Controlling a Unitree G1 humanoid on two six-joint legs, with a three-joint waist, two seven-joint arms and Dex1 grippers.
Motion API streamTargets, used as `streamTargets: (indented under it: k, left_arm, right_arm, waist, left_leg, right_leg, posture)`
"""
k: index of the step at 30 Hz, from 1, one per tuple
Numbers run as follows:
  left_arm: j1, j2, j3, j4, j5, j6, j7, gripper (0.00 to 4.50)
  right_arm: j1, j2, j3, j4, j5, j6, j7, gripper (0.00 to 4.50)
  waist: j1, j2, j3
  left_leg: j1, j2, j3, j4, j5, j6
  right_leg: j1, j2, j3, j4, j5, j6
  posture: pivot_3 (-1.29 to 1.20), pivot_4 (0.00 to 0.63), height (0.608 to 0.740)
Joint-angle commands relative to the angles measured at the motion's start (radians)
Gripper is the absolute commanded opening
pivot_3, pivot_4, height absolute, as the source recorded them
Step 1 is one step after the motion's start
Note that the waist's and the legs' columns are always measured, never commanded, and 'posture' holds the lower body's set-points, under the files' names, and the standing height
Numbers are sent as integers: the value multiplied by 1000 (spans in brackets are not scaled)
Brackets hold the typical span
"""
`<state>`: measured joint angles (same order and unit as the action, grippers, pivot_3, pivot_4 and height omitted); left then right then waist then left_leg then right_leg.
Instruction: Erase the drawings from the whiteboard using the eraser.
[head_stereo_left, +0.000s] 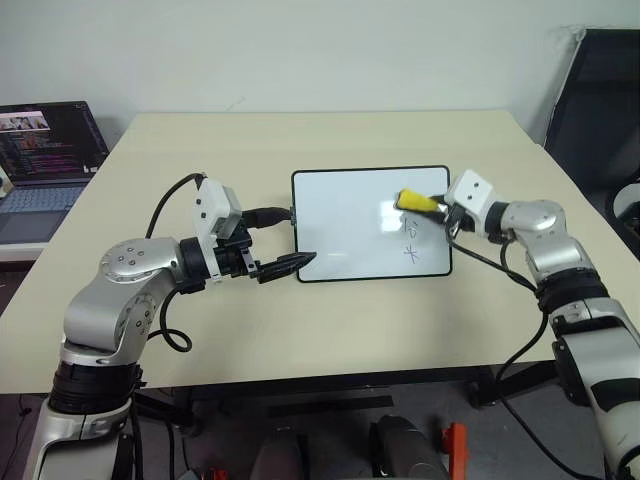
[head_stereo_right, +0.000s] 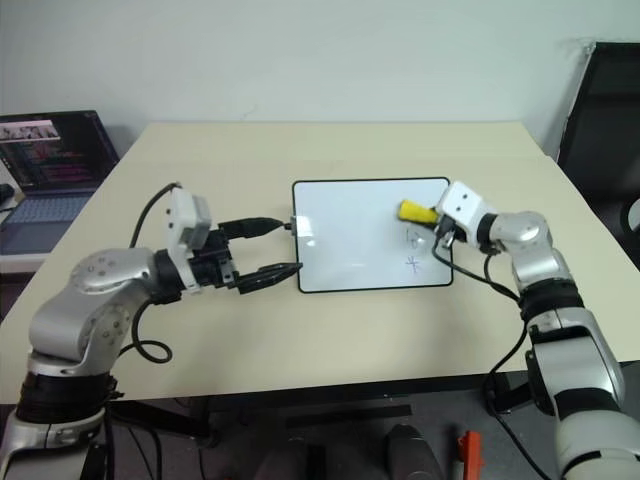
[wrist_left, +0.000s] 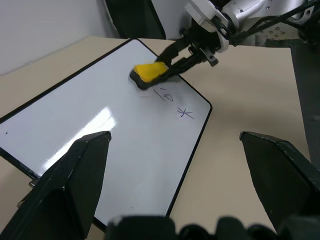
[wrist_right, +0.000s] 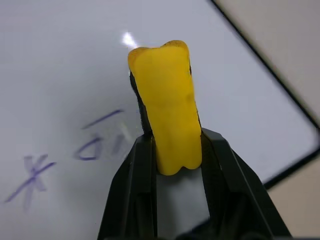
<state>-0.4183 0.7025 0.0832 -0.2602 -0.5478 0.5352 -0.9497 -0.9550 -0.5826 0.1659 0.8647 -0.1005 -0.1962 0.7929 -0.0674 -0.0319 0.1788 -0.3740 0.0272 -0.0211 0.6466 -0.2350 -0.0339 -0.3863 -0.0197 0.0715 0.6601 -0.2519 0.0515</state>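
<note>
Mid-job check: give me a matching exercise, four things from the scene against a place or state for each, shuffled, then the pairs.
Things
1. eraser
2. left gripper
3. drawings
4. laptop

Places or states
A. blue marks on the whiteboard, on the side nearer the right arm
B. clamped between the fingers of the right gripper, over the board
C. open-jawed at the board's left short edge
D. on a surface beside the table, at the robot's far left, screen lit

Pairs: 1-B, 2-C, 3-A, 4-D
</note>
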Motion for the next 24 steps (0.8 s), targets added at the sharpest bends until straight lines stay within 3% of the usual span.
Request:
streamTargets:
  k: [1, 6, 11, 18, 24]
  left_arm:
    - [-24, -3, 11, -4, -4, -20, -1, 4500]
    - [-31, -8, 6, 8, 0, -26, -5, 4500]
    - [-34, -13, 2, 25, 5, -40, -11, 4500]
    - [-56, -6, 4, 65, 24, -68, -25, 4500]
    - [-50, 21, 38, 72, 18, -76, -31, 4500]
  right_arm:
    - [-38, -16, -32, 74, -32, 7, -106, 857]
    - [-50, -10, -19, 101, -48, -3, -115, 856]
    - [25, -6, -9, -14, 3, 8, 44, 856]
    - [134, -77, -151, -384, 184, 230, 136, 855]
    - [315, -259, -328, -770, 361, 543, 195, 854]
  waist:
    - [0, 0, 0]
    - [0, 0, 0]
    - [-2, 0, 0]
    - [-13, 3, 4]
    - [14, 6, 6]
  left_leg:
    - [0, 0, 0, 0, 0, 0]
    - [-3, 0, 0, -2, 0, 0]
    - [-4, 0, -1, -2, -1, 0]
    - [-6, 1, -1, -3, -1, 0]
    - [-27, 0, -2, -2, -1, 0]
  right_leg:
    - [0, 0, 0, 0, 0, 0]
    - [-2, 0, 0, -1, -1, 0]
    - [-3, 0, -1, -2, -1, 1]
    - [-5, 1, -2, -2, 2, 5]
    - [-25, 0, -3, 1, 4, 2]
  posture:
    - [0, 150, 740]
    - [0, 150, 740]
    - [0, 150, 740]
    - [0, 150, 740]
    - [0, 150, 740]
